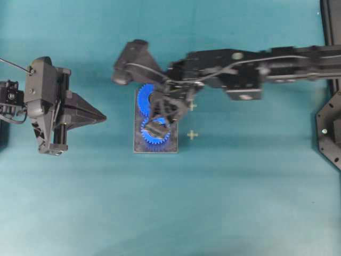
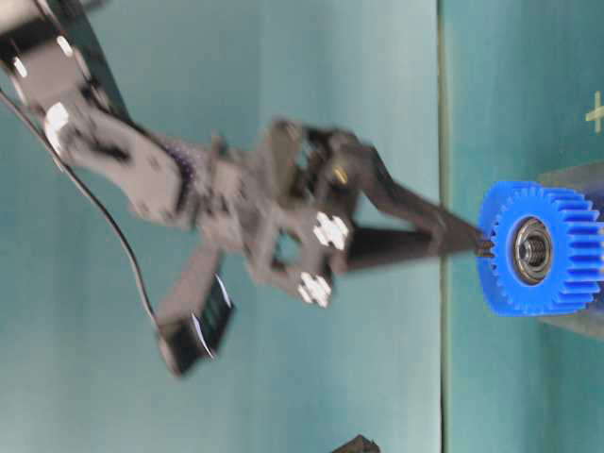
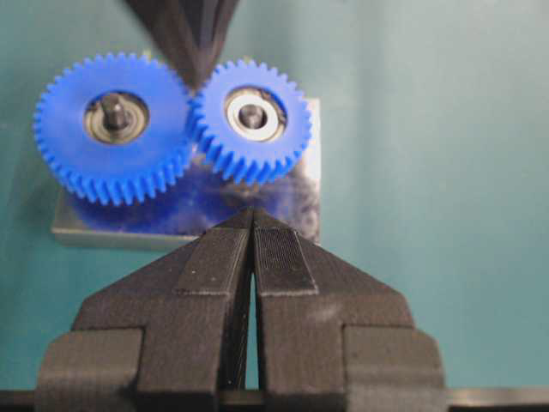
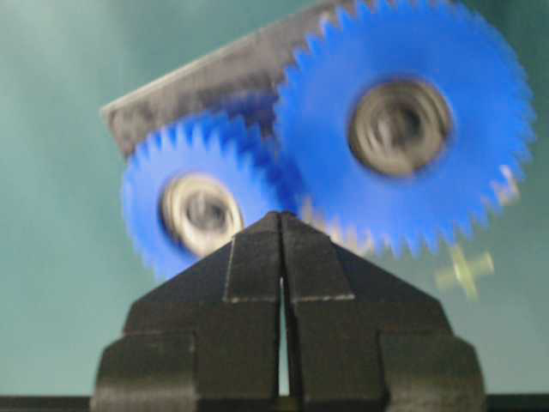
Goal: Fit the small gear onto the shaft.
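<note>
Small gear (image 3: 250,120) on the plate (image 3: 304,202): light, rigid, slick; pinch its toothed rim. Both grippers closed, empty: right gripper (image 4: 281,219), left gripper (image 3: 252,215).

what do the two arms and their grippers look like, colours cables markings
Both arms are black, built of boxy, angular segments. The left gripper and right gripper end in wedge-shaped black fingers with finely ribbed pads. A thin black cable runs along the right arm, which has silver screws and round bosses. The table-level view shows white cross-shaped patches on its wrist.
</note>
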`<move>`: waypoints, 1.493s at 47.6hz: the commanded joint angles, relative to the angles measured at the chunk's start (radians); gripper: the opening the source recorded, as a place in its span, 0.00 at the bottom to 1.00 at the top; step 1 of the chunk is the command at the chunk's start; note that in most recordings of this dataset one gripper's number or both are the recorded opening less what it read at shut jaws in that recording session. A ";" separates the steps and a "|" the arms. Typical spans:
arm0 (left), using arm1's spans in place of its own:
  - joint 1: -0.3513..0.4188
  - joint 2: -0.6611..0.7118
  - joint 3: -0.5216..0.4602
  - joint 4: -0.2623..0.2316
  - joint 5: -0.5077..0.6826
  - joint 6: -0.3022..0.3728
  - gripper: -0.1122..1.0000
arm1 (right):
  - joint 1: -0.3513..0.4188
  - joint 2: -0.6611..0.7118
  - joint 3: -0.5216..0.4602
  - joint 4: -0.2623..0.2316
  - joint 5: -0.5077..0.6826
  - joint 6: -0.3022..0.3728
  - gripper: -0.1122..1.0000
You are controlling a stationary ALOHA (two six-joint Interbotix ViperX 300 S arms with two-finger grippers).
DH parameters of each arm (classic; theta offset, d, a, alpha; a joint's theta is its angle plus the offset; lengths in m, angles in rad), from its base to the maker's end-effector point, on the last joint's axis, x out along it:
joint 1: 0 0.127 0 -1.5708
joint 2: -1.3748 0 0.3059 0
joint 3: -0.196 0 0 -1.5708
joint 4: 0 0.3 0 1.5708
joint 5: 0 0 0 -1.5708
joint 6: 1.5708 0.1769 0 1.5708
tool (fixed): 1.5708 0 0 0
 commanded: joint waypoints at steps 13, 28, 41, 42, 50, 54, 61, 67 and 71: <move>0.002 -0.003 -0.011 0.002 -0.011 0.000 0.10 | 0.008 -0.005 -0.028 0.002 0.020 -0.011 0.10; 0.003 -0.003 -0.008 0.002 -0.011 0.000 0.10 | 0.032 0.014 0.032 0.026 0.035 -0.011 0.10; 0.003 -0.003 -0.006 0.002 -0.012 0.000 0.10 | 0.092 -0.014 0.080 0.052 0.044 0.002 0.10; 0.002 -0.003 -0.005 0.003 -0.011 0.000 0.10 | 0.097 -0.017 0.086 0.057 0.048 0.003 0.10; 0.003 -0.005 -0.005 0.002 -0.012 0.000 0.10 | 0.117 -0.075 0.114 0.067 0.049 0.031 0.10; 0.003 -0.003 -0.006 0.002 -0.012 0.000 0.10 | 0.103 -0.101 0.103 0.060 0.043 0.035 0.10; 0.003 -0.003 -0.008 0.002 -0.012 0.000 0.10 | 0.063 -0.101 0.051 0.026 0.034 0.031 0.10; 0.003 -0.003 -0.008 0.002 -0.011 0.000 0.10 | 0.034 -0.066 0.011 0.011 0.020 0.018 0.10; 0.003 -0.003 -0.006 0.002 -0.011 0.000 0.10 | 0.026 -0.025 -0.025 0.011 0.009 -0.002 0.10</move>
